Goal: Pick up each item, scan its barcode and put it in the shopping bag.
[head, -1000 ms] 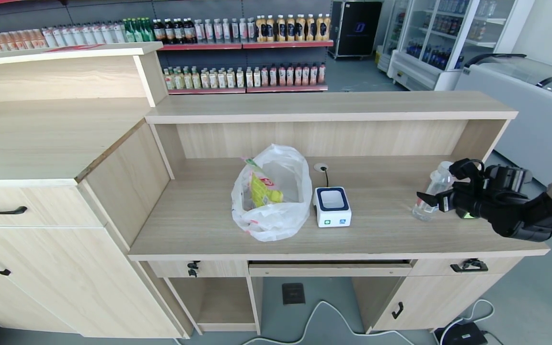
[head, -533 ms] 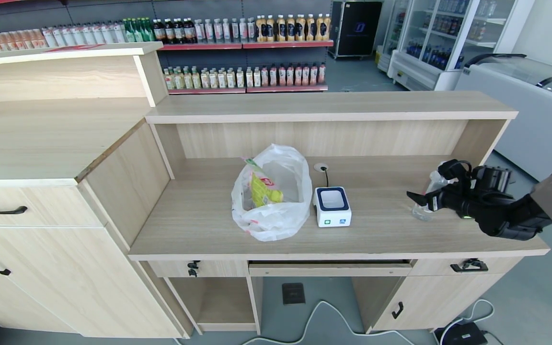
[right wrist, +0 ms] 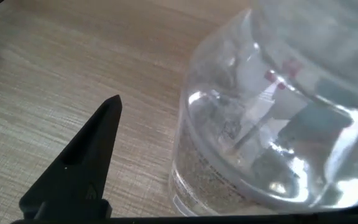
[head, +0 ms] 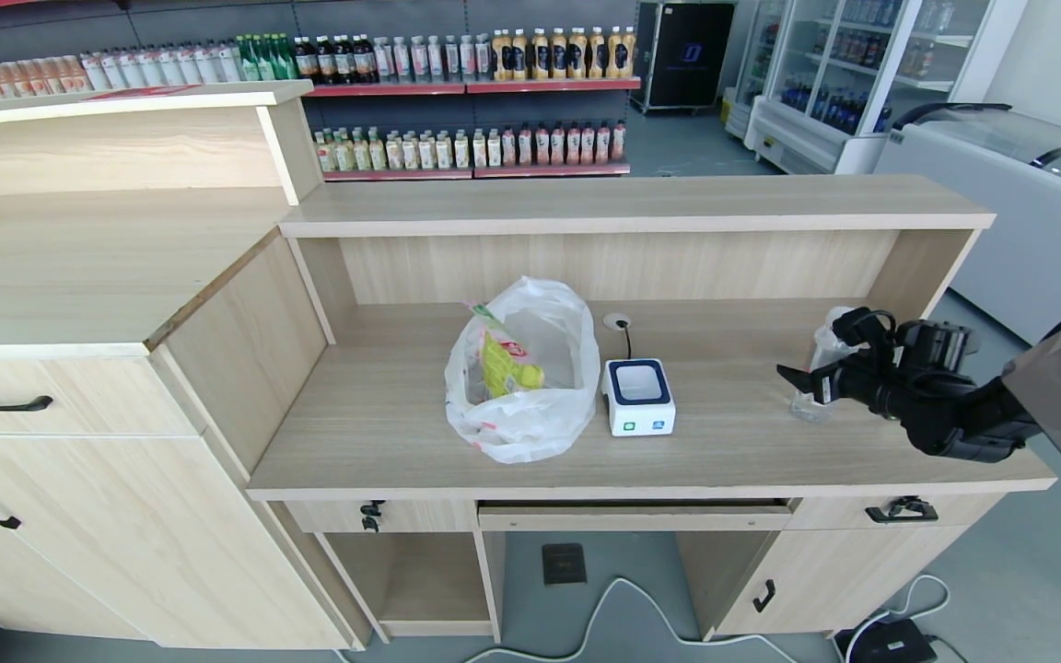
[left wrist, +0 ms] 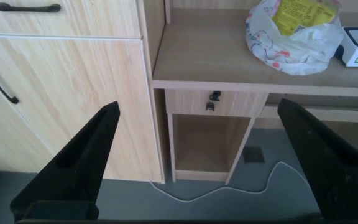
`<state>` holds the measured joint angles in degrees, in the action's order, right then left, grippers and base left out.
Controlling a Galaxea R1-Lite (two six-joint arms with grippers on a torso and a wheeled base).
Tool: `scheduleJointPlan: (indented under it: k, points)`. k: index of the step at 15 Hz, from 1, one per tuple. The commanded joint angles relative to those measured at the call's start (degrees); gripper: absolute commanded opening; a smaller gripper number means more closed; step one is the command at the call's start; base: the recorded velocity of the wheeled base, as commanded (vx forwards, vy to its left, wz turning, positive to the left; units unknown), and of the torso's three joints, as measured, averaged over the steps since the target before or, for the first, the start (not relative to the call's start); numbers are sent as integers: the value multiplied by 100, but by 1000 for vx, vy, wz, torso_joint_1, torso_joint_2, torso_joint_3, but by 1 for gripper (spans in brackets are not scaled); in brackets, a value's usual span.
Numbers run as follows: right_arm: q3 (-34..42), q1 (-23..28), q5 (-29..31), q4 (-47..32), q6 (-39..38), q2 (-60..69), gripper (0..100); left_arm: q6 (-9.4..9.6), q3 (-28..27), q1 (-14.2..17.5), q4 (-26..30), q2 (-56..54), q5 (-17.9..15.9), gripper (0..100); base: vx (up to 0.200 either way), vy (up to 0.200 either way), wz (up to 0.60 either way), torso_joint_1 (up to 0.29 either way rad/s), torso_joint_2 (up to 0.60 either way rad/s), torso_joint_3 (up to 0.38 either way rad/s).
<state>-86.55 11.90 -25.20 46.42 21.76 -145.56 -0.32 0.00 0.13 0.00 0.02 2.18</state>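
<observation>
I count one item as done: a yellow printed snack packet (head: 507, 366) sits inside the white crumpled plastic shopping bag (head: 519, 373), which stands open near the middle of the light wooden tabletop (head: 733, 451). Just beside the bag is the white box-shaped barcode scanner with a dark blue frame (head: 638, 396), with nothing over its window.

What's left, as far as I can see, is the clear plastic bottle (head: 810, 403) and a green item beside it, mostly hidden behind my right gripper. The bottle stands upright near the right end of the tabletop, well apart from the scanner. My right gripper (head: 818, 354) is level with it, its fingers spread with the bottle between them. The right wrist view shows a gap between the near finger and the bottle wall (right wrist: 278, 124), so I judge it not yet gripped.

My left gripper (left wrist: 197, 155) is raised in front of the cabinet, fingers wide apart and holding nothing.

So the bottle's whole cycle remains: close, lift, scan, then bag.
</observation>
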Motion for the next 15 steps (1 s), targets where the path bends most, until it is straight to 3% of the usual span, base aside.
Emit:
scheduleJointPlan:
  k: [1, 11, 15]
  points:
    - [16, -3, 6, 7, 4, -8, 0, -3, 0, 4, 0, -2, 2, 100, 0, 0, 0, 0, 0, 0]
    - [86, 181, -3, 7, -155, 203, 0, -3, 0, 4, 0, -2, 2, 100, 0, 0, 0, 0, 0, 0]
    - [648, 181, -328, -177, -1104, 1143, 0, -3, 0, 4, 0, -2, 2, 100, 0, 0, 0, 0, 0, 0]
